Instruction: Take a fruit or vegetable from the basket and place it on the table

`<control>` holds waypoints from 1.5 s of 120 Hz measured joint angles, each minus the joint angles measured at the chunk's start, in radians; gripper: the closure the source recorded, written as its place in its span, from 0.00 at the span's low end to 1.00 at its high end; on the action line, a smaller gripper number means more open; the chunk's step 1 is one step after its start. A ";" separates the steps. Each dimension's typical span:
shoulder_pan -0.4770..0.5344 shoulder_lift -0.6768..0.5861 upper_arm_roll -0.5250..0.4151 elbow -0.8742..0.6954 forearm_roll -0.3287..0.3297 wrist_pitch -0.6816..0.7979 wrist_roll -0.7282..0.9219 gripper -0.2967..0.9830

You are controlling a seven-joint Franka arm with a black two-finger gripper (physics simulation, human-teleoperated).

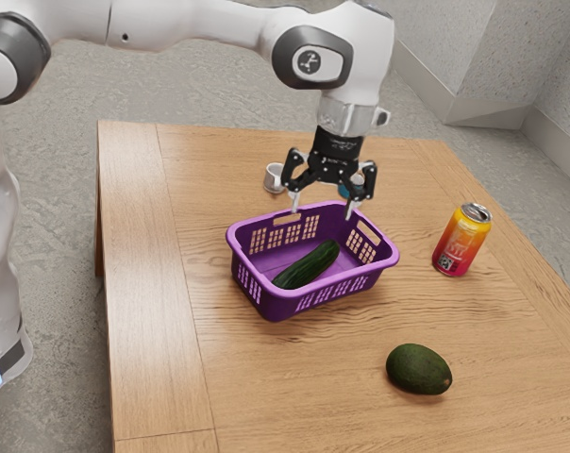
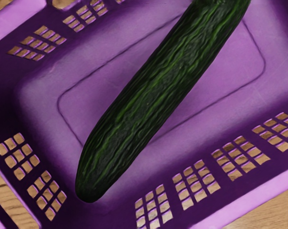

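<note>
Cucumber (image 1: 307, 265) lies inside the purple basket (image 1: 340, 280), slantwise along its floor, one rounded end near a corner. That slant probably comes from its length, which sits more easily corner-wise than straight across. It is the one piece of produce in the basket, so it is the clear choice for this pick.

Above the basket's opening, toward its far rim, hangs the gripper (image 1: 323, 208), pointing downward, its two fingers spread wide with nothing between them. Such a spread would suit going down either side of the cucumber's narrow body; the wrist view has the cucumber in full sight across the basket floor, so the hand seems placed for an approach. The step in hand looks like lining up before the descent, with the grasp, lift and setting-down all left to do. A slight turn may be needed for the fingers to close across the body, and a fingertip could catch the basket's rim or wall on the way in.

Outside the basket, on the wooden table (image 1: 266, 396), stand or lie the rest: one avocado (image 1: 419, 369), off the basket's near side toward the exterior view's right, already out and so no candidate; one upright soda can (image 1: 461, 241), off the basket's end at the exterior view's right; one white cup (image 1: 274, 177) beyond its far side; and one blue object (image 1: 344, 191), also beyond, mostly hidden behind the gripper. Bare wood beside the basket's near side should serve for setting down.
</note>
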 joint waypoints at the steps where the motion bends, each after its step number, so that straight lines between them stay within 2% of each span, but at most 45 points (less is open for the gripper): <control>1: 0.001 -0.001 0.000 -0.002 0.002 0.003 0.004 0.23; 48: 0.207 0.039 -0.005 -0.016 0.027 0.102 0.220 0.23; 67: 0.250 0.029 -0.014 -0.015 0.029 0.122 0.272 0.23; 76: 0.232 0.009 -0.015 -0.016 0.031 0.127 0.283 0.23; 86: 0.153 0.000 -0.015 -0.019 0.031 0.131 0.293 0.23; 99: 0.047 -0.102 -0.016 -0.135 0.033 0.145 0.297 0.23; 110: 0.048 -0.193 -0.015 -0.254 0.034 0.173 0.297 0.23; 127: 0.024 -0.236 -0.014 -0.327 0.033 0.213 0.291 0.23; 180: 0.022 -0.150 -0.020 -0.370 -0.007 0.297 0.279 0.23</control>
